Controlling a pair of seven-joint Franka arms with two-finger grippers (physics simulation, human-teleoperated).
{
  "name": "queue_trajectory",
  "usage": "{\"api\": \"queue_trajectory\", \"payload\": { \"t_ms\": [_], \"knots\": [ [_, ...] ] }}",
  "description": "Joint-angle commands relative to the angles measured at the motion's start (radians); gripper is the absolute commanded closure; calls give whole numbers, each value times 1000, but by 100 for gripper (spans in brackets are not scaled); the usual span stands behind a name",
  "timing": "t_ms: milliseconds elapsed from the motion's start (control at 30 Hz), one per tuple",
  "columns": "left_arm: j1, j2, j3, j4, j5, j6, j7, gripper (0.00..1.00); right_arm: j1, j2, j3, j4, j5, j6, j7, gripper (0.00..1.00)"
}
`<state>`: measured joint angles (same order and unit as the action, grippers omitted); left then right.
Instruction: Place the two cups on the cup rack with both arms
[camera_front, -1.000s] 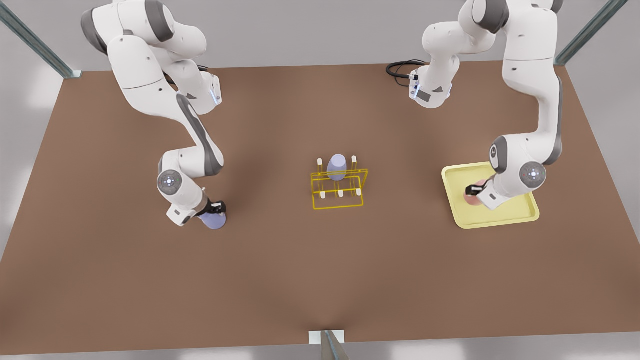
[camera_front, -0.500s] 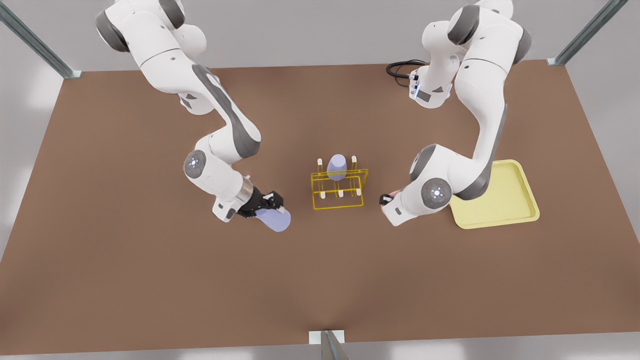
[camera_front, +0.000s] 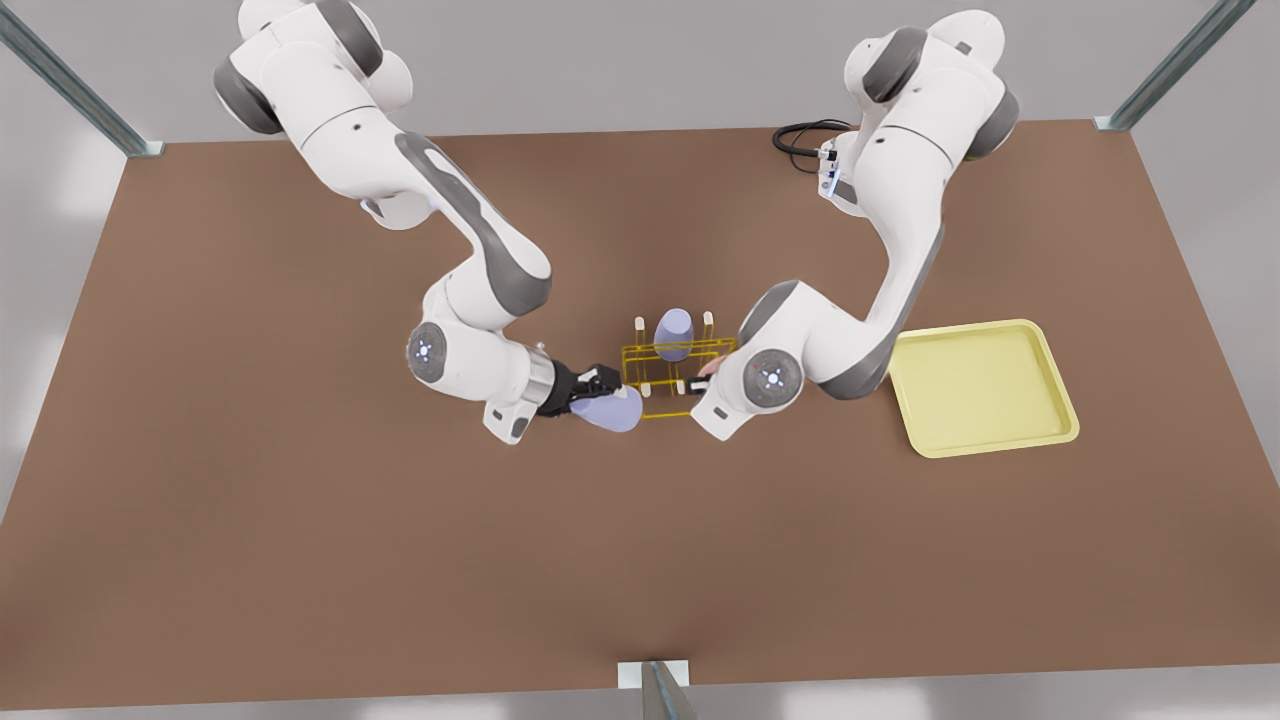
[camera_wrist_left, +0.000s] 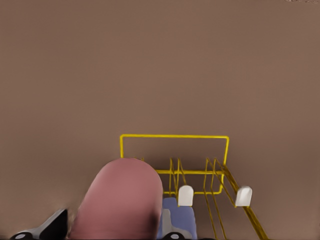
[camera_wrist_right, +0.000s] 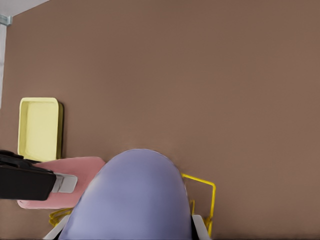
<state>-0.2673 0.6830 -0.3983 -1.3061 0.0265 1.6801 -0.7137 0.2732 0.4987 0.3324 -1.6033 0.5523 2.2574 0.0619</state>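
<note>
Both arms are way closer in than a second ago: back then the right pincer (camera_front: 592, 386) was sitting over open table (camera_front: 300, 550) far out on the front view's left and the left pincer (camera_front: 700, 385) was down in the yellow tray (camera_front: 980, 395). Now they crowd the cup rack (camera_front: 722, 350) from either side and the tray has nothing in it. The right pincer is clamped on the lavender cup (camera_front: 608, 410), tipped on its side with the closed end leading, right up against the rack's front corner on the front view's left. In the right wrist view that cup (camera_wrist_right: 135, 200) sits over the yellow wire (camera_wrist_right: 212, 200). The left pincer grips the salmon cup (camera_front: 712, 366), mostly tucked behind the wrist in the front view; its wrist view shows the cup (camera_wrist_left: 120, 200) just short of the cream pegs (camera_wrist_left: 185, 195). The third lavender cup (camera_front: 674, 333) is parked on the middle of the back row and hasn't budged, and neither has the rack. My take for doing this bit right is that each cup needs turning mouth-down and lining up over its own end peg in the front row before any lowering. The two pincers are near each other across a small, light-looking rack, so I'd go slow and straight down. I'd avoid nudging the wire sideways, and I'd only let go once each cup is seated over its peg.
</note>
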Motion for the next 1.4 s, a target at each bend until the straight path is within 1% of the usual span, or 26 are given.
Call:
{"api": "queue_trajectory", "payload": {
  "t_ms": [0,100,133,167,200,233,267,300,333,467,600,633,667,933,967,1100,1133,1167,1200,1233,1267,1300,1333,1367],
  "knots": [
    [-1,3,-1,1,0,10,-366,0,6,3,5,-4,-3,-42,-11,19],
    [14,-5,4,8,32,-20,-362,0,24,20,5,-4,-11,-47,-13,19],
    [74,-5,4,118,52,-170,-287,0,27,21,5,-3,-11,-47,-14,19],
    [152,-5,2,252,68,-347,-66,0,29,52,5,8,-15,-47,-20,19],
    [192,-35,4,297,180,-459,208,0,35,55,4,11,-17,-47,-20,19],
    [267,-75,2,297,225,-503,506,0,41,64,4,11,-18,-45,-20,19],
    [293,-158,45,274,243,-507,753,0,47,69,4,19,-18,-45,-19,19],
    [131,-396,347,-62,152,-304,938,0,61,72,4,23,-23,-45,-14,20],
    [137,-392,358,-84,92,-336,924,0,64,77,4,26,-31,-45,-14,20],
    [163,-369,355,-78,29,-445,810,0,96,113,4,65,-51,-47,-7,20],
    [165,-365,355,-76,27,-447,810,0,118,144,-1,79,-77,-42,-2,20],
    [165,-365,355,-76,27,-448,810,0,118,144,-1,79,-78,-42,-2,18],
    [165,-365,355,-76,29,-447,810,0,118,149,-1,79,-80,-42,-2,0],
    [165,-362,355,-78,30,-445,810,0,110,150,-3,85,-74,-42,-14,0],
    [165,-362,355,-78,32,-445,810,0,107,147,-3,109,-75,-51,-10,0],
    [165,-362,355,-78,32,-445,810,0,90,139,-26,218,-80,-191,1,0],
    [166,-362,355,-78,32,-445,810,0,89,126,-68,253,-138,-249,42,0],
    [166,-362,355,-78,32,-445,810,0,86,106,-99,299,-311,-370,108,0],
    [165,-362,355,-78,32,-445,810,0,49,104,-124,303,-484,-453,125,0],
    [165,-362,355,-78,32,-448,810,0,43,104,-177,303,-699,-518,119,0],
    [165,-362,355,-78,32,-448,810,0,18,103,-269,304,-744,-553,113,0],
    [166,-365,355,-76,35,-450,810,0,-55,67,-274,301,-733,-559,113,0],
    [174,-365,357,-76,36,-451,810,0,-124,6,-274,298,-666,-607,75,0],
    [175,-365,357,-76,39,-453,810,0,-157,-46,-276,289,-640,-668,35,0]
  ]
}}
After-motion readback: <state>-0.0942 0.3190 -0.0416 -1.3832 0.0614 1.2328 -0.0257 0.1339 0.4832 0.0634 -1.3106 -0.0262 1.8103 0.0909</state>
